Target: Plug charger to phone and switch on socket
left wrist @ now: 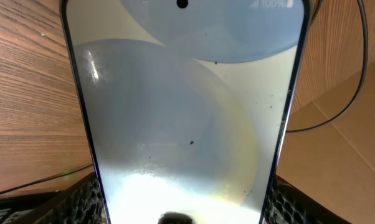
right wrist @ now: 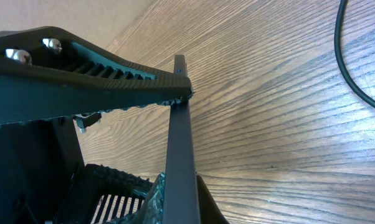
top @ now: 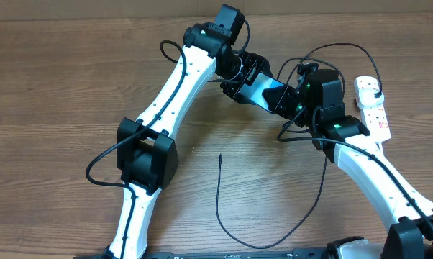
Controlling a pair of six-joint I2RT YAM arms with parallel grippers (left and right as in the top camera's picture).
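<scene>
The phone with its glossy blue screen is held off the table at the back middle, between both grippers. My left gripper is shut on it; in the left wrist view the phone fills the frame, with a finger at each lower side. My right gripper grips its other end; the right wrist view shows the phone edge-on between the fingers. The charger loops over the table, its tip lying free. The white socket lies at the right with a white plug in it.
The charger cable also shows in the right wrist view and in the left wrist view. The wooden table's far edge runs along the top. The socket's white cord runs off toward the front.
</scene>
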